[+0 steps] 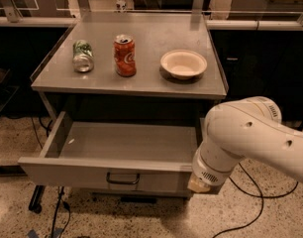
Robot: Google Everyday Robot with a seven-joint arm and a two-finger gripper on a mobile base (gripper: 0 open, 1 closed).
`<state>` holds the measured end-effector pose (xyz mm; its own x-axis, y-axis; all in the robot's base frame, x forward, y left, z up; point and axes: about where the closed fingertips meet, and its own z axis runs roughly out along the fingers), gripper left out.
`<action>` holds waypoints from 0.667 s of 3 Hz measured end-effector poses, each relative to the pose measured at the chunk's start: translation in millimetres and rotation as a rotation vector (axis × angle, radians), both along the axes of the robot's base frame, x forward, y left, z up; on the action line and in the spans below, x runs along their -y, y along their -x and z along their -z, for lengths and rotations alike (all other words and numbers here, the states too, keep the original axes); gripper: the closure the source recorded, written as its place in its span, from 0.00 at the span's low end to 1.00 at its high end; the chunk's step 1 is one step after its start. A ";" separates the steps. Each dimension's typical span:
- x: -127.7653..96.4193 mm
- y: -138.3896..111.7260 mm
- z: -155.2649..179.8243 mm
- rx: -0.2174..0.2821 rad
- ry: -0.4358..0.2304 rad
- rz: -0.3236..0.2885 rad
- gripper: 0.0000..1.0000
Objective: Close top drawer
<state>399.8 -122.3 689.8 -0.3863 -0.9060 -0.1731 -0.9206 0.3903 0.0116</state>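
The top drawer (72,172) is a wide, shallow grey metal drawer. It stands pulled far out of the cabinet and looks empty inside. Its flat front carries a small dark loop handle (123,178) at the centre. My white arm (245,138) comes in from the right. Its wrist end with the gripper (200,183) sits low against the right end of the drawer front, to the right of the handle. The bulk of the arm hides most of the gripper.
On the cabinet top (146,86) lie a green can on its side (82,56), an upright red can (125,55) and a cream bowl (183,63). Black cables (250,202) run over the speckled floor at right. A dark caster (36,202) stands at lower left.
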 end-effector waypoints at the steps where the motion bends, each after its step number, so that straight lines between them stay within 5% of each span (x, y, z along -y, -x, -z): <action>1: 4.0 -19.5 5.6 0.055 0.023 0.045 1.00; 2: 5.1 -34.9 6.2 0.087 0.036 0.061 1.00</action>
<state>434.7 -127.4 683.6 -0.4263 -0.8873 -0.1758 -0.8919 0.4447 -0.0823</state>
